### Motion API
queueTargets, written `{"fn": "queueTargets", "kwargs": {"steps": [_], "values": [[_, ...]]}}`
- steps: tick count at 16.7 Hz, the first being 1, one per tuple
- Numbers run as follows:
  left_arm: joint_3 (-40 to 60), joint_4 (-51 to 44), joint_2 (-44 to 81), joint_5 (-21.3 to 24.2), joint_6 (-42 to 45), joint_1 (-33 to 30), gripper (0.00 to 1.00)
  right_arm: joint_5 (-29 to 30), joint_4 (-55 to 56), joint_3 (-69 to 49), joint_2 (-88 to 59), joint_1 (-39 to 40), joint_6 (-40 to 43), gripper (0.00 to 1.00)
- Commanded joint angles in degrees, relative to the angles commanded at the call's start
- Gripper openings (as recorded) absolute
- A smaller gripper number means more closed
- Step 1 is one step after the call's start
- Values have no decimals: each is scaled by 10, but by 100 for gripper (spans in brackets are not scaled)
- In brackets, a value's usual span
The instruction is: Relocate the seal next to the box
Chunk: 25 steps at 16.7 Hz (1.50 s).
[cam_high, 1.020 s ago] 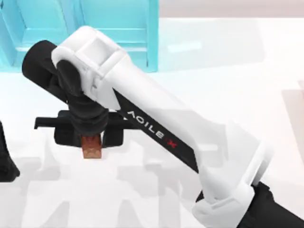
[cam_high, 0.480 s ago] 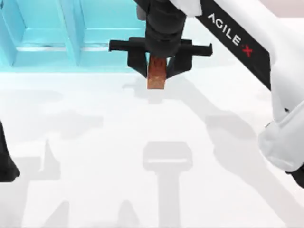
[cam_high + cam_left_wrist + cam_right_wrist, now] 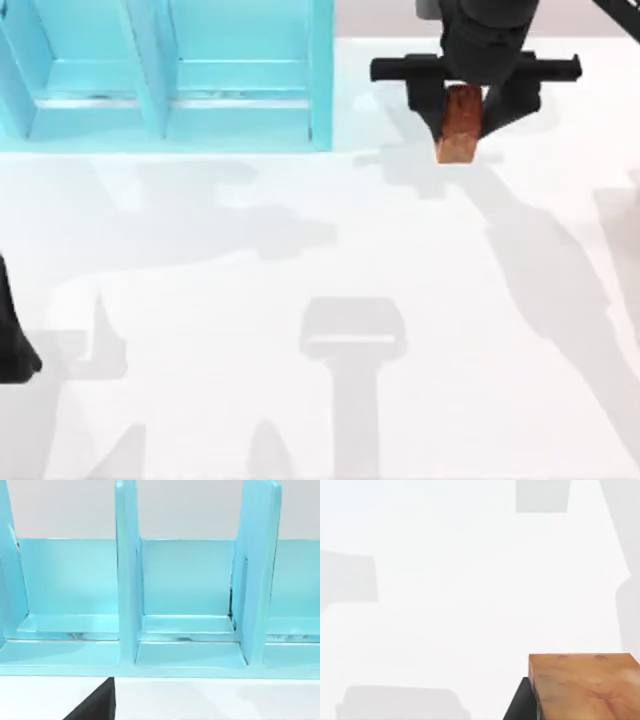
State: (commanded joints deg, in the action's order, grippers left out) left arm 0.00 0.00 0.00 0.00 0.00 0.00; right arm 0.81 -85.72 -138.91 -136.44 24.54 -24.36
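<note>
The seal, a reddish-brown oblong block with a lighter orange end, hangs between the black fingers of my right gripper, which is shut on it above the table at the far right, just right of the box. The box is a light blue open case with upright dividers at the far left. In the right wrist view the seal's orange end shows over the white table. The left wrist view faces the box's compartments. My left arm is parked at the table's left edge.
The white table carries only shadows in its middle and front. A faint paler strip marks the right edge.
My right gripper has carried the seal from the table's left middle to the far right, past the box's right end. The left arm has stayed still.
</note>
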Motion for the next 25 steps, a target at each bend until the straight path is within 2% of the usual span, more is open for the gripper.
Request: {"fn": "queueTargets", "kwargs": {"steps": [7,10,17,25], "values": [[0,0,0,0,0,0,100,1,75,246,158,-161,138,0],[0,0,0,0,0,0,100,-11,98,305,204,-204,193,0],[0,0,0,0,0,0,100,-15,102,314,210,-209,201,0],[0,0,0,0,0,0,100,-15,161,368,209,-209,200,0]]}}
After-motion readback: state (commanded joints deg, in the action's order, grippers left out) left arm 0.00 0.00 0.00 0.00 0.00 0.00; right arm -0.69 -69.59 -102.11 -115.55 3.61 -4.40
